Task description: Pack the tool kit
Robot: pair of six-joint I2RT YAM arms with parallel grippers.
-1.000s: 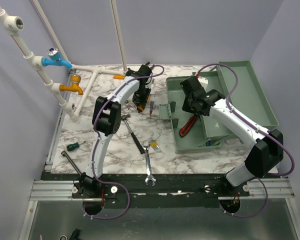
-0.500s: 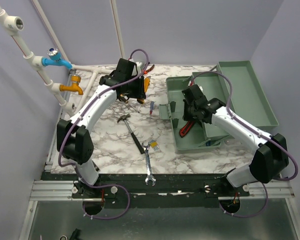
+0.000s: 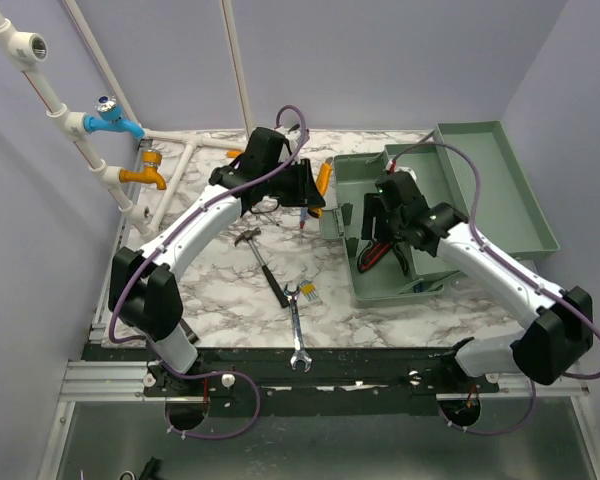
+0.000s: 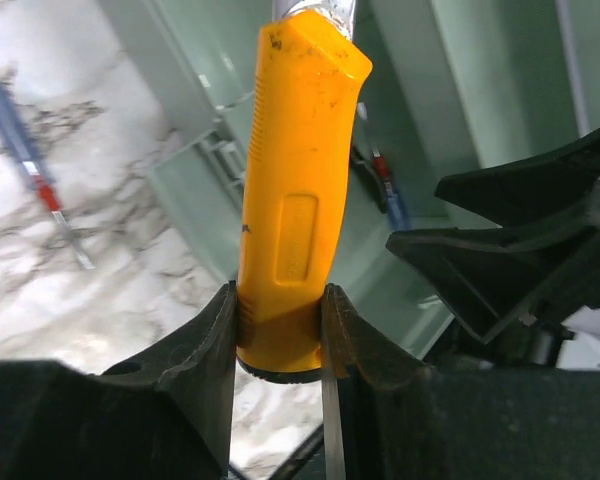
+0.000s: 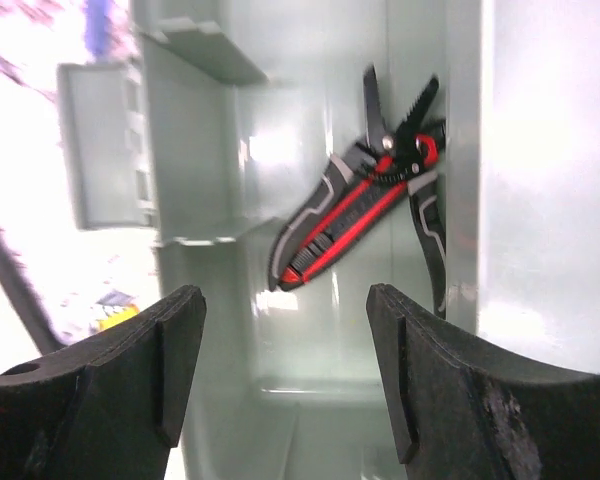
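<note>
Holding an orange-handled tool (image 4: pixel 295 150) by its butt end, the left gripper (image 4: pixel 278 305) is clamped tight and sits at the left edge of the toolbox (image 3: pixel 377 288). The right gripper (image 5: pixel 280 300) has its jaws spread wide with nothing in them, hanging over the red-and-black pliers (image 5: pixel 350 215). The pliers lie inside the toolbox against a wall. The lid (image 3: pixel 505 190) is open. A hammer (image 3: pixel 265 262) and a wrench (image 3: pixel 297 335) lie on the marble table (image 3: pixel 220 300).

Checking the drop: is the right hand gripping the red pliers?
No, the right hand is open, and the red pliers lie loose inside the toolbox.
</note>
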